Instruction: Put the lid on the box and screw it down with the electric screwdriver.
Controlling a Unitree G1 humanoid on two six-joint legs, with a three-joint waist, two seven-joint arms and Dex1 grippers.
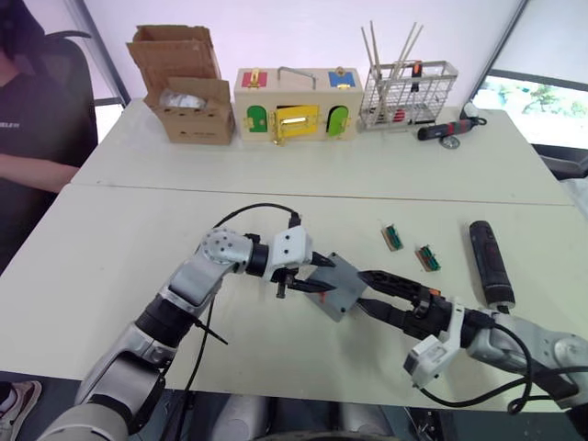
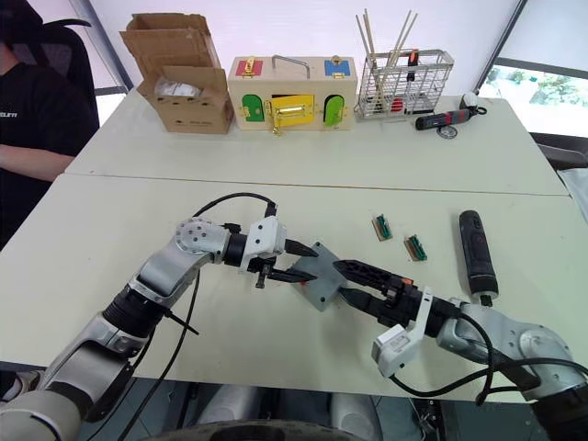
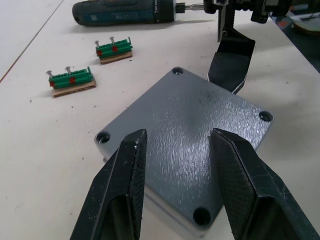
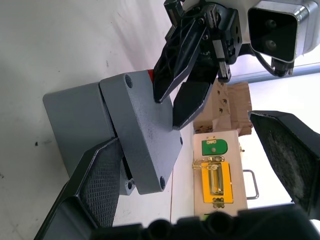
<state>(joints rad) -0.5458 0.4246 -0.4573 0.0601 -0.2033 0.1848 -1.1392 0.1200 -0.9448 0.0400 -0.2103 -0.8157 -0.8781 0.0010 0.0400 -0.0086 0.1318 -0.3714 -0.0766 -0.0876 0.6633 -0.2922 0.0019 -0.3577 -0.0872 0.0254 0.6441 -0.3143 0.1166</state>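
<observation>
Ribbed black right gripper (image 1: 367, 291) against stippled square grey lid (image 3: 190, 130)

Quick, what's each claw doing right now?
Left claw: open, fingers over the lid.
Right claw: open, at the lid's edge, gripping nothing.

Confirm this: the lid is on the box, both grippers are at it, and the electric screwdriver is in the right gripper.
Not quite: the electric screwdriver lies on the table, beyond the right gripper, as the left eye view shows. The lid is on the box, both grippers there.
</observation>
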